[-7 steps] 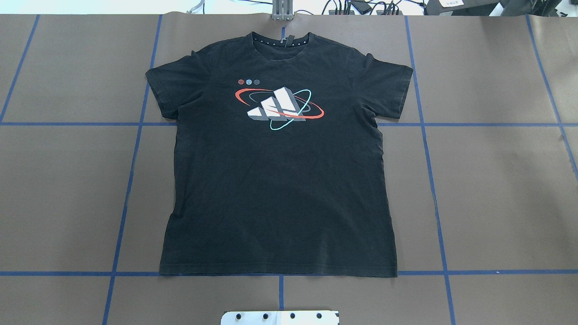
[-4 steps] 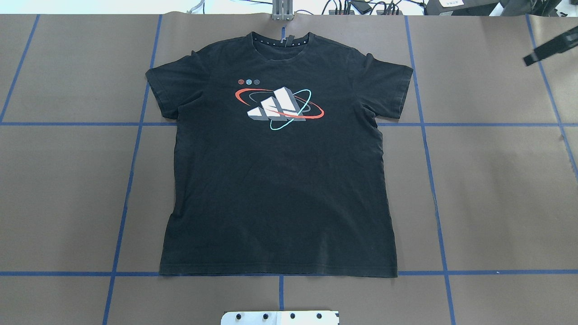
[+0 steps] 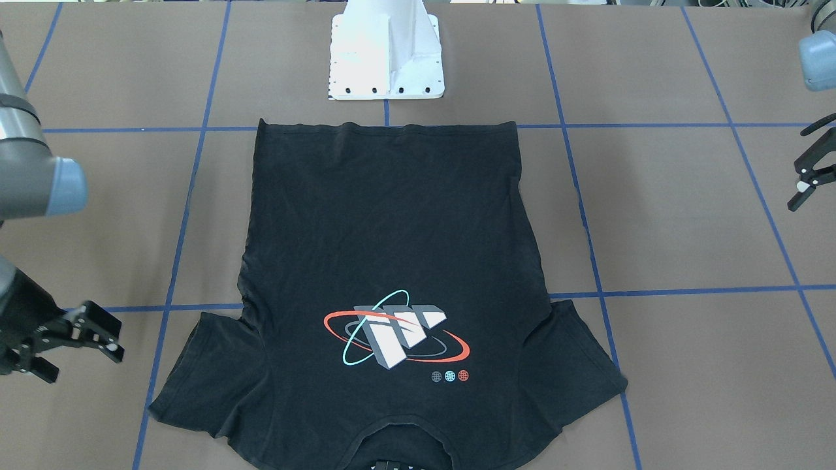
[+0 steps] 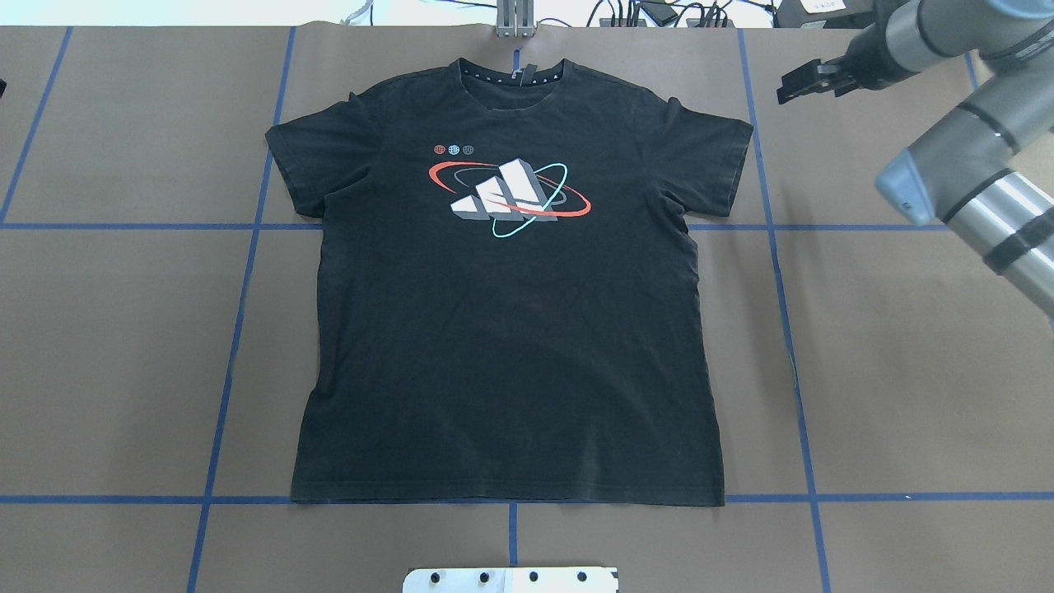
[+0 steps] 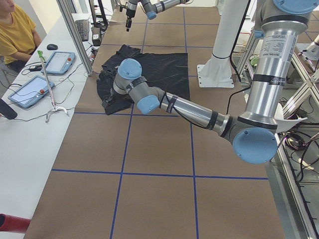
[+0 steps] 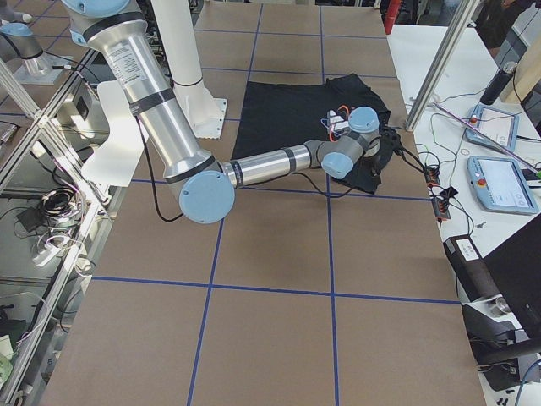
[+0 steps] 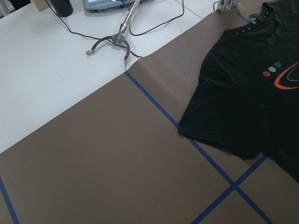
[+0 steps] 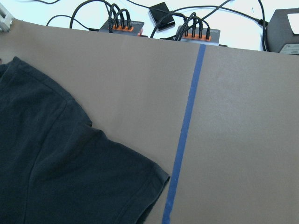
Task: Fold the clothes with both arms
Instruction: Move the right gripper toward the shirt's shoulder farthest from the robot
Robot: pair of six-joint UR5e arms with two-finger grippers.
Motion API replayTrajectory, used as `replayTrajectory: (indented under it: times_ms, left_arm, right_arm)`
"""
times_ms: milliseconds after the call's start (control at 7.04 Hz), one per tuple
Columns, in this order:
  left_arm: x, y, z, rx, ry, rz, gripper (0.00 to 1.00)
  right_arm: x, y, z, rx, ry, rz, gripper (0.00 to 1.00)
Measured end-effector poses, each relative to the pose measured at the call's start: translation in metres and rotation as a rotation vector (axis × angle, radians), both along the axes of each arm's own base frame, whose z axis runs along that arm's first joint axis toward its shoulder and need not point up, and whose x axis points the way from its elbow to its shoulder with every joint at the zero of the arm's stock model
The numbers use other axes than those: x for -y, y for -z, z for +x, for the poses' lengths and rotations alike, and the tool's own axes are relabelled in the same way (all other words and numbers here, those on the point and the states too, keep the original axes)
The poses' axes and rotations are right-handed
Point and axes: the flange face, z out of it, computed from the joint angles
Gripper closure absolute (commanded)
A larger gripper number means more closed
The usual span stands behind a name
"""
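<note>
T-shirt [image 4: 502, 346] spread flat, print up, on the surface [image 4: 889, 371]; hem nearest the pedestal [image 4: 510, 579], collar at the far edge. Right hand [image 4: 795, 82] above the surface near the far edge, just beyond the sleeve [image 4: 716, 161], fingers apart, empty. Left hand [image 3: 802, 170] off the opposite side, well apart from the shirt, fingers apart, empty.

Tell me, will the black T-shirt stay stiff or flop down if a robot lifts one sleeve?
Probably flop: the black short-sleeved cloth T-shirt lies thin and flat, with soft wrinkles by its sleeve. It likely feels light, being just thin fabric. Pushed, it may bunch up rather than slide across the brown paper table cover.
</note>
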Motion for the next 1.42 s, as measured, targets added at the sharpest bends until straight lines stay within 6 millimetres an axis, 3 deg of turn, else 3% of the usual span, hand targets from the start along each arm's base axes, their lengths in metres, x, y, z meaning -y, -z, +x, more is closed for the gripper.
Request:
replayTrajectory:
  times_ms: [426,710,1136,1419]
  left_arm:
    - [-0.001,-0.002,0.0,0.001,-0.001,-0.003,0.0]
    - [-0.001,-0.004,0.0,0.003,-0.001,-0.005,0.0]
    - [-0.002,-0.007,0.0,0.004,-0.001,-0.009,0.0]
    - [-0.002,-0.007,0.0,0.005,-0.001,-0.009,0.0]
  right_arm:
    - [0.011,-0.033,-0.062,-0.006,-0.02,0.042,0.1]
    - [0.015,-0.045,-0.089,-0.033,-0.029,0.054,0.15]
    - [0.02,-0.06,-0.098,-0.084,-0.047,0.057,0.5]
    - [0.023,-0.06,-0.1,-0.097,-0.043,0.07,0.62]
